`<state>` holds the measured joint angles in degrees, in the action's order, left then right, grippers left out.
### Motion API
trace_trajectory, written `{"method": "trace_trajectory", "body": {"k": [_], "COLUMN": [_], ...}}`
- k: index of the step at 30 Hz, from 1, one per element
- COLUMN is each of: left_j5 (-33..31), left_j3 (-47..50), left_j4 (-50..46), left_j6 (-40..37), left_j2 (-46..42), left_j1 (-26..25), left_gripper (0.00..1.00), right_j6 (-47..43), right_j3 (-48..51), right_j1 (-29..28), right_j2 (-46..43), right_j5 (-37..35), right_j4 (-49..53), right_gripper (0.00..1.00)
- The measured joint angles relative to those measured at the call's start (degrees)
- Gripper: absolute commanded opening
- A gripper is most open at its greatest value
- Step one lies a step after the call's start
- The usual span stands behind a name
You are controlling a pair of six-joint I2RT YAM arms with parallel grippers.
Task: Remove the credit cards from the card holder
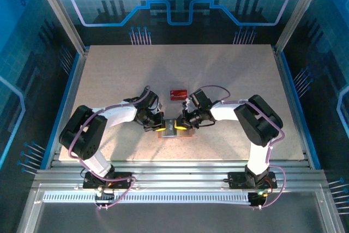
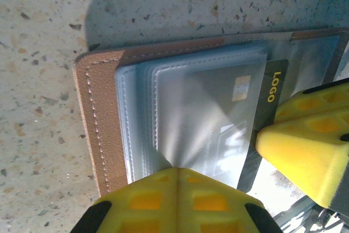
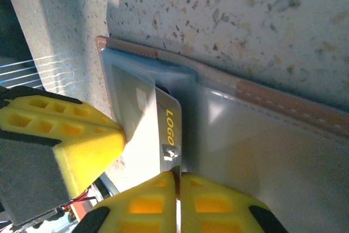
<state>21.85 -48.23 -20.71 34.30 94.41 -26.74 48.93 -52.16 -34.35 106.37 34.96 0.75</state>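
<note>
Pressure is coming from both ends of the card holder, so start with what each end effector is doing. Your right end effector [image 3: 178,177] is pressing its yellow ribbed fingers together and pinching the exposed edge of the dark, glossy plastic card [image 3: 169,130], just below the yellow "LOGO" print. Your left end effector [image 2: 177,177] is also pressed together. It appears to be pinching a leaf of the translucent, grey-blue plastic sleeves [image 2: 191,107], which is bracing the holder against the pull.

That tan-brown, stitched, leather-like card holder [image 2: 95,118] is lying open and flat on the speckled, pale stone-look surface [image 1: 245,80], right between the two end effectors. The dark card is sitting mostly inside its sleeve, with only the printed edge sticking out. Its short axis is running from one end effector toward the other, and the sleeve mouth is facing your right arm, which is the nearer one to the free edge. You are therefore looking at a straight draw along that axis, away from the left end effector. Any sideways drift is likely to jam the stiff card against the sleeve's stitched edges. The sleeves look soft and slippery, so the left pinch may be slipping under load.

Farther out, a small red rectangular card [image 1: 178,94] is lying flat on the surface, apart from the holder.
</note>
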Motion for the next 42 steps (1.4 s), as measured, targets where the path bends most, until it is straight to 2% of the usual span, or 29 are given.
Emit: {"method": "trace_trajectory", "body": {"k": [25, 37, 42], "left_j5": [0.09, 0.24, 0.24], "left_j3": [0.42, 0.81, 0.81], "left_j4": [0.63, 1.31, 1.31], "left_j6": [0.09, 0.22, 0.22], "left_j2": [-0.17, -0.39, -0.39], "left_j1": [0.00, 0.00, 0.00], "left_gripper": [0.04, 0.05, 0.05], "right_j6": [-10.47, -11.47, -10.62], "right_j3": [-4.44, -4.85, -4.85], "right_j1": [1.79, 1.79, 1.79], "right_j2": [-4.92, -5.55, -5.55], "right_j5": [-8.28, -10.16, -9.64], "right_j4": [19.47, 21.90, 21.27], "right_gripper": [0.03, 0.04, 0.10]}}
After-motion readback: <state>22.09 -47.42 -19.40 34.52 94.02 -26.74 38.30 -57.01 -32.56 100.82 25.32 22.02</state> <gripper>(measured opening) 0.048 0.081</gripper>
